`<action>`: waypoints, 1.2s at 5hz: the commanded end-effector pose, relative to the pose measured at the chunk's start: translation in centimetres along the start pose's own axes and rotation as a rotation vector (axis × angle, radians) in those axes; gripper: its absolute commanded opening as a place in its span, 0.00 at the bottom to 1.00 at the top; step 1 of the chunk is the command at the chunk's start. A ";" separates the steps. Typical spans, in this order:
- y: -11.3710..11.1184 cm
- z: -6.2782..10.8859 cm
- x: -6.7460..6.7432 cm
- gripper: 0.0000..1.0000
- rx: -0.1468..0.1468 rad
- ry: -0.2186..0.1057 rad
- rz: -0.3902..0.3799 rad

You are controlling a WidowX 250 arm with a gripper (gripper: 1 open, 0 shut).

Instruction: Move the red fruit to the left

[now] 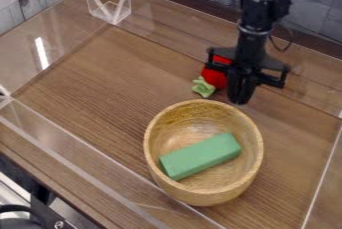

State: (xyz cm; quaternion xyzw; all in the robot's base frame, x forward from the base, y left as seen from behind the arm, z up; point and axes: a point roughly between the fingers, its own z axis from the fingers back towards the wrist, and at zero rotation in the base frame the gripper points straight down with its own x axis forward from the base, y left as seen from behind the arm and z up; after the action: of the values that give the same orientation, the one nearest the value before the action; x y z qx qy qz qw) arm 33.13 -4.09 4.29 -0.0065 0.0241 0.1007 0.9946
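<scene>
Your fruit (pixel 215 73) lies on the table (pixel 100 88), its green stem toward the bowl (pixel 159 133), just beyond the rim. Your gripper (pixel 245 91) hovers at the fruit's right, fingers closed, grasping nothing. The bowl holds a green block (pixel 199 157).

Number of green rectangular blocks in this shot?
1. The green block lies inside the wooden bowl, at the near side of the table. No other shows, though one could be hidden behind the robot arm.
</scene>
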 end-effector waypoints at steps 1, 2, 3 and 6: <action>-0.1 4.3 1.3 0.00 -0.034 -0.099 -0.035; 0.7 6.6 1.1 0.00 -0.045 -0.128 -0.029; 2.2 9.5 0.8 0.00 -0.058 -0.163 -0.013; 4.0 9.0 0.0 1.00 -0.076 -0.166 -0.115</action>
State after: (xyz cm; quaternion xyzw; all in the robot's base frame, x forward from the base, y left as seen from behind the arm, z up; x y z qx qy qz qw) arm 32.40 -0.10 11.98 -0.0368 -0.0398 0.0480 0.9974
